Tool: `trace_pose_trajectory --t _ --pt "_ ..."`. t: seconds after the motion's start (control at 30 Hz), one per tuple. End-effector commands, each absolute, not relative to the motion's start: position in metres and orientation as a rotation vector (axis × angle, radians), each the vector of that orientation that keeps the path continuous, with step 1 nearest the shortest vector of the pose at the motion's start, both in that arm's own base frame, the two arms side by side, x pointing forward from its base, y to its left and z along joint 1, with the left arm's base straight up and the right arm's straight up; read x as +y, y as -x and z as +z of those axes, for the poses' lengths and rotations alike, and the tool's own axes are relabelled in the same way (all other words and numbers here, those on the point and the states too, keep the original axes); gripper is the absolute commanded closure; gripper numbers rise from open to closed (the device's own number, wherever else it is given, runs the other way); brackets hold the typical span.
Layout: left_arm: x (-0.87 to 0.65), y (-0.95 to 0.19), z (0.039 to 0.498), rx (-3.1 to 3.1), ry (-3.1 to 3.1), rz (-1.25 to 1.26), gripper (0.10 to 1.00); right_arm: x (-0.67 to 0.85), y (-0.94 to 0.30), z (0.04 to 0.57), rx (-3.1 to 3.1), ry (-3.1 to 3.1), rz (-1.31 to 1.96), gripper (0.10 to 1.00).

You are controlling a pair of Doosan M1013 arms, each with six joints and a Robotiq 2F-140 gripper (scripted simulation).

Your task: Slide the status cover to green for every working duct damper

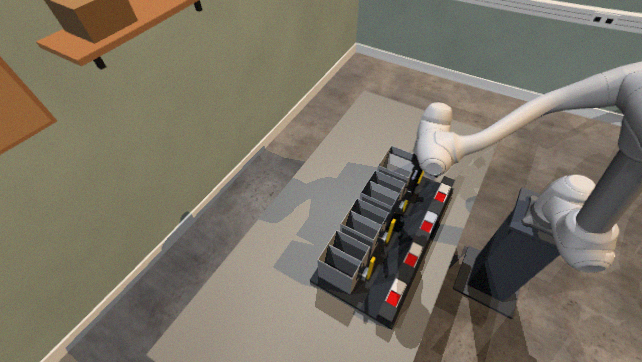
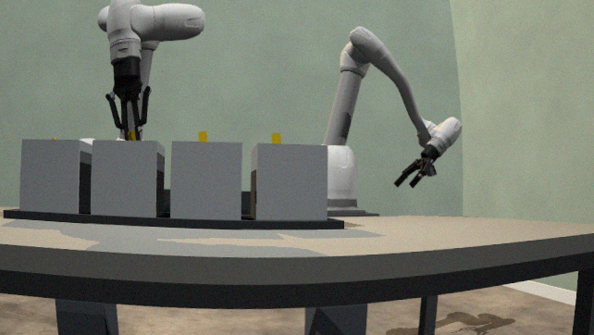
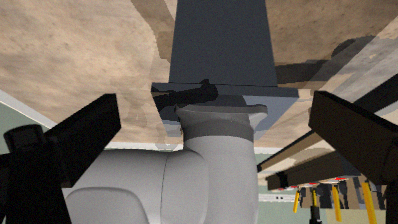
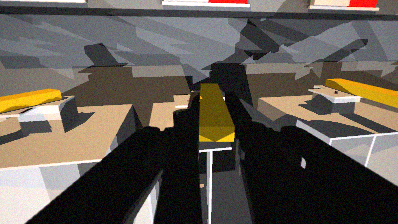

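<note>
Four grey box dampers (image 1: pixel 338 274) (image 2: pixel 206 180) stand in a row on a dark base (image 1: pixel 367 304) (image 2: pixel 259 224), each with a yellow lever. Four status sliders in front of them all show red (image 1: pixel 440 196) (image 1: pixel 426 226) (image 1: pixel 411 259) (image 1: pixel 393 298); their white covers leave the red uncovered. My right gripper (image 2: pixel 132 137) (image 4: pixel 212 106) is shut on the yellow lever of the second damper from the left in the exterior view. The fingers flank this lever closely in the right wrist view. My left gripper (image 2: pixel 405 185) (image 3: pixel 214 109) is open and empty, far from the dampers.
Neighbouring yellow levers (image 4: pixel 31 100) (image 4: pixel 372 92) stand on both sides of my right gripper. The left arm's pedestal (image 3: pixel 222 45) shows in the left wrist view. A wall shelf (image 1: pixel 80 52) with a box (image 1: pixel 112 22) hangs at upper left in the top view.
</note>
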State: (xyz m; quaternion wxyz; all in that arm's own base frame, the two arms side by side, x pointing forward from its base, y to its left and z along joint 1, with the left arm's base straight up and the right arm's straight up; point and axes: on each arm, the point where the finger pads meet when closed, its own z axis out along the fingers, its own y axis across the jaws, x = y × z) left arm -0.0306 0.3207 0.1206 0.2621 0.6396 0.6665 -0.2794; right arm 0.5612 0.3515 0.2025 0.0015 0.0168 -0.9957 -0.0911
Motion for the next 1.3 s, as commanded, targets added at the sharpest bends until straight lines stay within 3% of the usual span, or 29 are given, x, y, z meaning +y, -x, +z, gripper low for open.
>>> trace_pose_trajectory --t 0.0,1.27 --pt "0.321 0.031 0.121 1.804 -1.731 -0.756 0.098 0.352 -0.561 0.203 -3.126 -0.052 -0.289 0.902" --pt "0.321 0.031 0.121 1.804 -1.731 -0.756 0.098 0.336 -0.562 0.199 -3.091 -0.052 -0.531 0.902"
